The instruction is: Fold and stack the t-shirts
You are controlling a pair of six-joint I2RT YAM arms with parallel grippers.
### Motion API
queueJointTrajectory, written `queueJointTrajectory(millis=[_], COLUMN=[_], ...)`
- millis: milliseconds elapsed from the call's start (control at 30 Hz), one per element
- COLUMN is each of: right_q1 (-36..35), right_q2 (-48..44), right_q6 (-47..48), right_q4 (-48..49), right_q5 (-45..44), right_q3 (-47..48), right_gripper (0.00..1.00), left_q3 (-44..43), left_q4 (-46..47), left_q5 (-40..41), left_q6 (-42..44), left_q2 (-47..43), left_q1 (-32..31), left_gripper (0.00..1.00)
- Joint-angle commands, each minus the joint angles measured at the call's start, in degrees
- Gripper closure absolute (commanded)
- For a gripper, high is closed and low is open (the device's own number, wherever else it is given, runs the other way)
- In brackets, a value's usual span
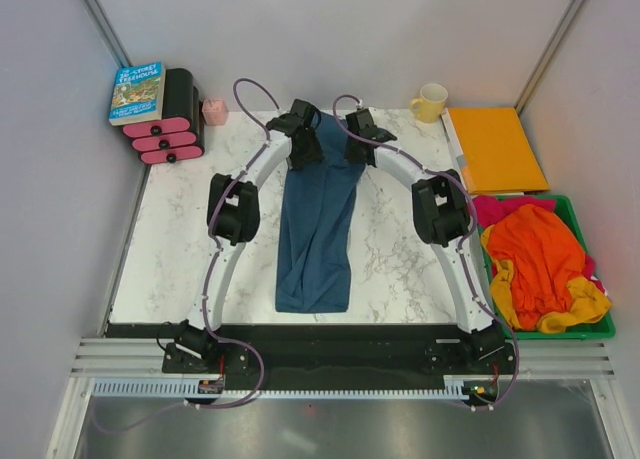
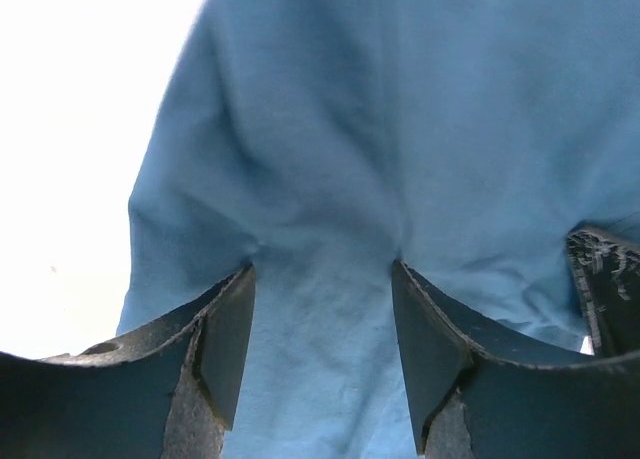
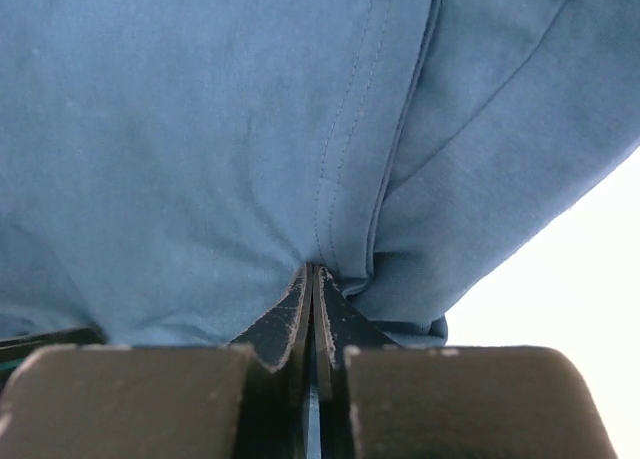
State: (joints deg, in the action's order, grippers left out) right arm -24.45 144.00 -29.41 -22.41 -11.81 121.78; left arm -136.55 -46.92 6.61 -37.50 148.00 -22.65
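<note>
Top external view is showing the teal-blue t-shirt [image 1: 315, 229] lying as a long, narrow strip down the middle of the marble table [image 1: 180, 249], its far end lifting toward the table's far edge and its near end resting flat close to the table's near edge. Both arms are arching inward over the table; the left gripper [image 1: 303, 144] and the right gripper [image 1: 360, 134] are meeting the shirt's far end side by side.

Left wrist view is showing the left gripper [image 2: 325, 269] with its fingers [image 2: 225, 339] standing spread apart; the blue cloth is stretching across the gap between them and puckering at both tips. Right wrist view is showing the right gripper [image 3: 315, 274] with its jaws pressed together, pinching a bunched fold of the shirt beside a stitched hem.

A green bin [image 1: 603, 324] is sitting just beside the table's right edge, holding an orange t-shirt [image 1: 535, 254], a magenta-pink t-shirt [image 1: 490, 209] and a yellow t-shirt [image 1: 505, 299] in a loose heap; an orange folder [image 1: 495, 149] is lying at the table's far right corner, and a yellow mug [image 1: 430, 102] is standing at its far edge.
</note>
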Motion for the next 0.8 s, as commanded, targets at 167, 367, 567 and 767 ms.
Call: queueJointTrajectory(millis=[167,367,567,767], right_q1=[3.3,1.0,-3.5,-13.1], right_q2=[8.7,-8.1,-29.6,-48.7], right_q6=[1.5,4.2,4.8,1.0], right_q4=[-6.9,8.7,13.4,17.0], right_q5=[3.6,5.0,-0.5,-11.3], right_q3=[14.9,-3.4,-23.2,-52.9], right_gripper=[0.85,0.63,0.26,0.28], left_q3=[-6.2,1.8,22.5,60.8], left_q4=[-0.5,5.7,11.0,19.5], left_q5=[-5.8,-3.3,3.2,11.9], left_q6=[3.3,3.0,2.8,-5.4], left_q2=[4.3,-7.8,-31.9,-57.0], left_q1=[3.2,1.7,-3.3,-9.9], left_gripper=[0.36,0.3,0.25,0.28])
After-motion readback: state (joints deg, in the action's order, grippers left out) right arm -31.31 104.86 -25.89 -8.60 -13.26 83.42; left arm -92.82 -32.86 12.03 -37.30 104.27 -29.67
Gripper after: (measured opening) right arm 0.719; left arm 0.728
